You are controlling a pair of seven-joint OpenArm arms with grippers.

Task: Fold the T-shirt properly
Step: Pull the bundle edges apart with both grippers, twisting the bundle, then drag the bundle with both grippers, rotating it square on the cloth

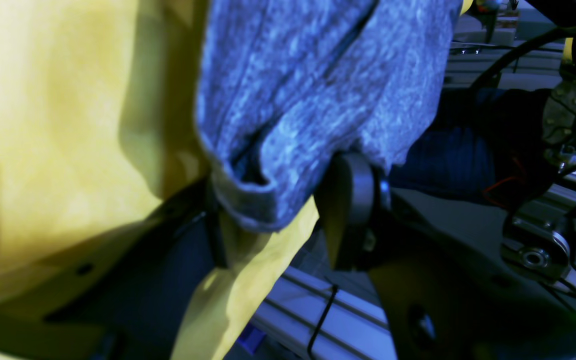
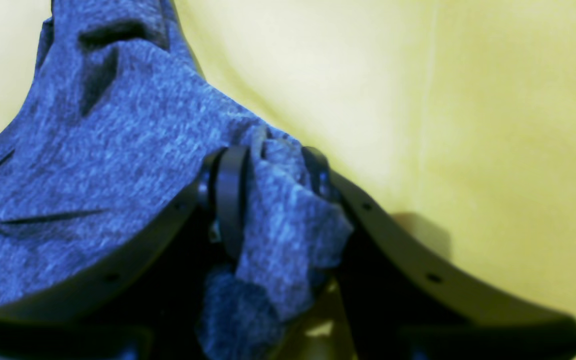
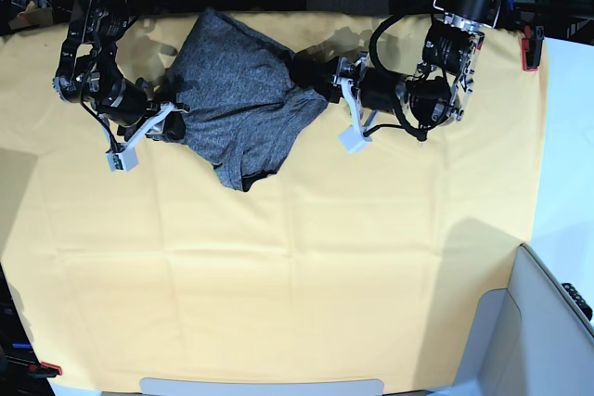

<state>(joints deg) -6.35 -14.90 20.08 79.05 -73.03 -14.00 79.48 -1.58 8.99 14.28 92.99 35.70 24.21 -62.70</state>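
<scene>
The dark grey T-shirt [image 3: 237, 99] lies bunched on the yellow cloth at the back middle, between both grippers, with a loose part trailing toward the front. My left gripper [image 3: 311, 76] is part open around its right edge. In the left wrist view the gripper [image 1: 280, 200] is part open around a rolled fold of the T-shirt [image 1: 308, 85]. My right gripper [image 3: 172, 122] holds the left edge. In the right wrist view it [image 2: 273, 170] is shut on a bunch of the T-shirt [image 2: 118, 150]. I cannot tell whether the shirt is lifted off the cloth.
The yellow cloth [image 3: 278, 275] covers most of the table. A red clamp [image 3: 531, 48] sits at the back right edge. A white surface [image 3: 568, 155] and a grey bin [image 3: 543, 322] stand to the right. Aluminium framing [image 1: 318, 310] shows past the cloth's far edge.
</scene>
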